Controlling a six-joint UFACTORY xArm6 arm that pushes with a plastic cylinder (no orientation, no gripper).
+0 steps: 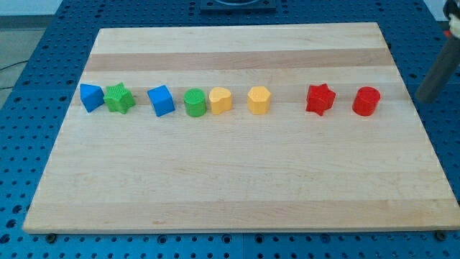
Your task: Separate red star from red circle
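Note:
The red star [320, 98] lies on the wooden board [237, 180], right of centre. The red circle [366, 101] lies just to its right, with a small gap between them. My tip [425, 98] shows at the view's right edge, blurred. It is to the right of the red circle, at about the same height in the view, near or just past the board's right edge. It touches no block.
Left of the red star, in one row: a yellow hexagon [259, 101], a yellow heart-like block [221, 101], a green circle [195, 103], a blue cube [162, 101], a green star [118, 98] and a blue triangle-like block [90, 96].

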